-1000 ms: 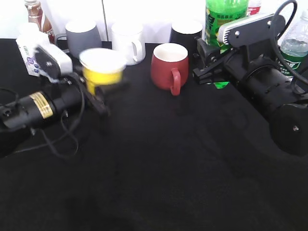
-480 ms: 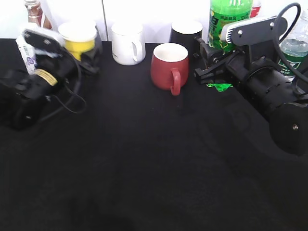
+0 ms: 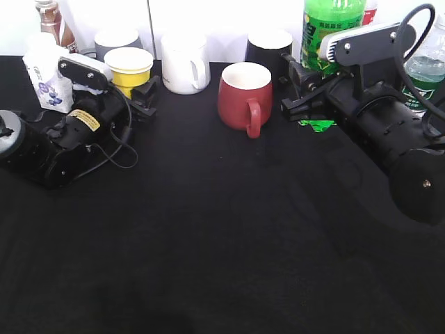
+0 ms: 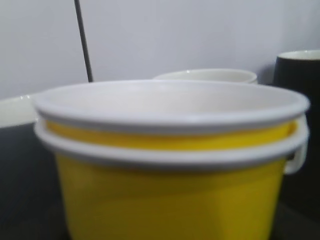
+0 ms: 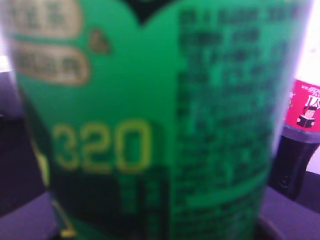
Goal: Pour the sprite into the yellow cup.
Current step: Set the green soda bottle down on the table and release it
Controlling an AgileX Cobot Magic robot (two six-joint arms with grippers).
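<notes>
The yellow cup with a white rim stands upright at the back left, in front of a grey mug. My left gripper is closed around its lower body, and the cup fills the left wrist view, so the fingers are hidden there. The sprite, a tall green bottle, is held upright in the air at the back right. My right gripper grips its lower part, and its green label fills the right wrist view. The bottle's top is cut off by the frame.
A red mug stands between the two arms. Behind it are a white mug, a black mug and a grey mug. A clear water bottle is far right and a white carton far left.
My left gripper carried the yellow cup from nearer the middle back to the far left, then slightly right and down. My right gripper shifted a little right with the sprite.
</notes>
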